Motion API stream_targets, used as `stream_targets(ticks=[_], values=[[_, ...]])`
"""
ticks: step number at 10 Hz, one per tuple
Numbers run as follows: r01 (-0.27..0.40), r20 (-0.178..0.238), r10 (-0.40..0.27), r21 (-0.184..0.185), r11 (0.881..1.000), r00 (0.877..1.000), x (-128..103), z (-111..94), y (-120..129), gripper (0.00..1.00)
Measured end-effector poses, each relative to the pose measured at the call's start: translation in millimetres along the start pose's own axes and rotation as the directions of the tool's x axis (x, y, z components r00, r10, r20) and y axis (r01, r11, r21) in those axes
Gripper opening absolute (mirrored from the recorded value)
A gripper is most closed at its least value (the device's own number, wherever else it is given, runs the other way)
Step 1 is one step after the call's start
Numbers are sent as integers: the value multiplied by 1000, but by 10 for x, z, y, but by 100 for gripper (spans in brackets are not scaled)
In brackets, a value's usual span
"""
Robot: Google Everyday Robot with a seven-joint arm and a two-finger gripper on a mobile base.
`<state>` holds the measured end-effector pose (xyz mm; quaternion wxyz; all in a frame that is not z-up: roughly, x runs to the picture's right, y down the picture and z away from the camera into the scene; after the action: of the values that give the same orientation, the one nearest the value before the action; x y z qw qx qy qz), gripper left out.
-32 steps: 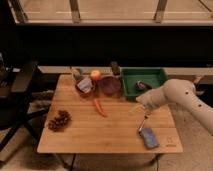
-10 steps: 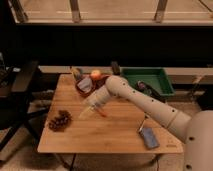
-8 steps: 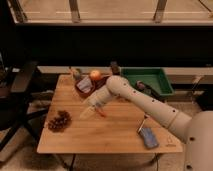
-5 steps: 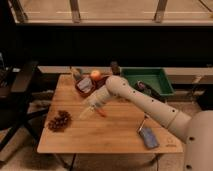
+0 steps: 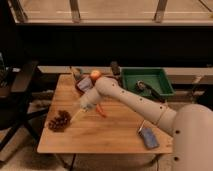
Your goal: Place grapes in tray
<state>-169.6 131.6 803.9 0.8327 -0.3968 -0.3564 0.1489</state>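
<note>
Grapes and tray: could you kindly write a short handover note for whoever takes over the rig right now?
Gripper: open, empty, low over the table, close beside the grapes, not touching them.
Grapes: on the table near its front left corner.
Tray: at the back right, no grapes inside.
Done: nothing placed yet.
Left: grasp, carry to tray, release.

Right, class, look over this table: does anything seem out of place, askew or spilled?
Nothing is spilled. The grapes sit at the front left of the table, far from the tray; the open gripper hangs beside them, empty. A blue object lies askew near the front right edge.
</note>
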Motion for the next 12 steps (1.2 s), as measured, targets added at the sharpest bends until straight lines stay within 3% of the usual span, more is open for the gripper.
stream_targets(ticks=[7,9,12], values=[[29,-2,-29,76,997,1000,-12,486,-321,66],[32,16,-33,74,997,999,-16,601,-362,66],[39,49,-41,35,999,998,-54,830,-346,66]])
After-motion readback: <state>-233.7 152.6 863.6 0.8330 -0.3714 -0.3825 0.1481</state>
